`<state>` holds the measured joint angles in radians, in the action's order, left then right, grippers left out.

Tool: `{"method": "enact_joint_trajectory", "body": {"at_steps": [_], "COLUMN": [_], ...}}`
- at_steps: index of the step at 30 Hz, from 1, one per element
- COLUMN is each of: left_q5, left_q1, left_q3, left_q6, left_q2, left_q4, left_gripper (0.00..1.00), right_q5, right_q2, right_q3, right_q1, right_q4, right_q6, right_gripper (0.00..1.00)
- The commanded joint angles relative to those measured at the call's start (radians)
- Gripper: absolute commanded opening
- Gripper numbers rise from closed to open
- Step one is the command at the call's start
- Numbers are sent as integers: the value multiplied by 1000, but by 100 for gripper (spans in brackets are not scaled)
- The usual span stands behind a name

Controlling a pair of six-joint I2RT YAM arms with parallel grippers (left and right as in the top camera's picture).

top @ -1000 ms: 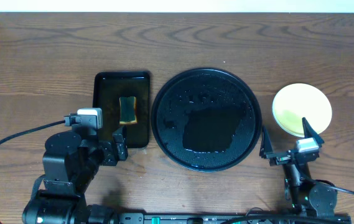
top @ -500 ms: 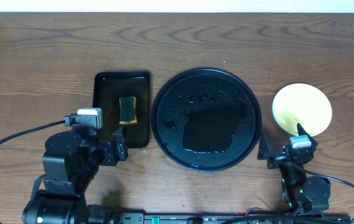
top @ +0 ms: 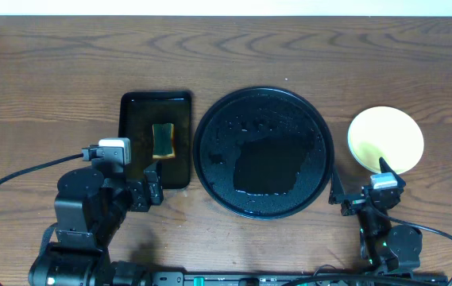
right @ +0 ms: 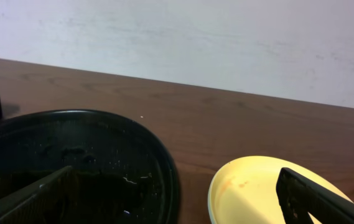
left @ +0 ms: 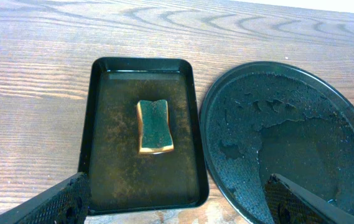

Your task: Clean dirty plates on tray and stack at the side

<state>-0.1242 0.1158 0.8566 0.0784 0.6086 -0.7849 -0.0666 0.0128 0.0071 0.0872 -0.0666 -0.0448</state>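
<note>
The round black tray (top: 264, 151) lies wet and bare of plates at the table's middle; it also shows in the left wrist view (left: 288, 134) and the right wrist view (right: 71, 155). A pale yellow plate (top: 385, 140) with faint brown specks (right: 251, 190) sits on the table right of the tray. No mint plates show. My right gripper (top: 361, 181) is open and empty in front of the gap between tray and plate (right: 177, 205). My left gripper (top: 148, 191) is open and empty (left: 177, 208) in front of the rectangular tray.
A small rectangular black tray (top: 156, 107) stands left of the round one, with a yellow-green sponge (top: 163, 140) in it, also seen in the left wrist view (left: 155, 126). A cable (top: 19, 175) runs off left.
My right gripper has drawn back a little toward the table's front edge, away from the yellow plate. The left arm has not moved.
</note>
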Motion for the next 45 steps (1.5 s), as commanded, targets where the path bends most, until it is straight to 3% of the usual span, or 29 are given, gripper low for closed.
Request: {"method": "enact_joint_trajectory", "body": {"at_steps": [1, 11, 18, 24, 27, 35, 41, 45], "left_q5": [10, 55, 54, 54, 54, 58, 61, 61], "left_q1": [-3, -13, -72, -111, -126, -127, -128, -128], "left_q3": [-6, -13, -174, -415, -606, -840, -853, -853], "left_q6": [6, 2, 6, 6, 6, 5, -58, -58], "left_q2": [0, -32, -195, -391, -513, -589, -608, -608], "left_q4": [2, -22, 23, 198, 393, 782, 793, 716], "left_gripper": [90, 90, 90, 90, 90, 90, 90, 90], "right_q5": [10, 10, 10, 10, 10, 10, 10, 10], "right_q2": [-3, -3, -3, -3, -3, -3, -3, -3], "right_q3": [-2, -2, -2, -2, -2, -2, -2, -2], "right_q1": [6, 6, 6, 6, 6, 6, 6, 6], "right_q4": [-5, -4, -5, -4, -5, -5, -4, -5], "right_q6": [-1, -1, -1, -1, -1, -1, -1, -1], "right_gripper": [99, 99, 99, 99, 99, 99, 99, 99]}}
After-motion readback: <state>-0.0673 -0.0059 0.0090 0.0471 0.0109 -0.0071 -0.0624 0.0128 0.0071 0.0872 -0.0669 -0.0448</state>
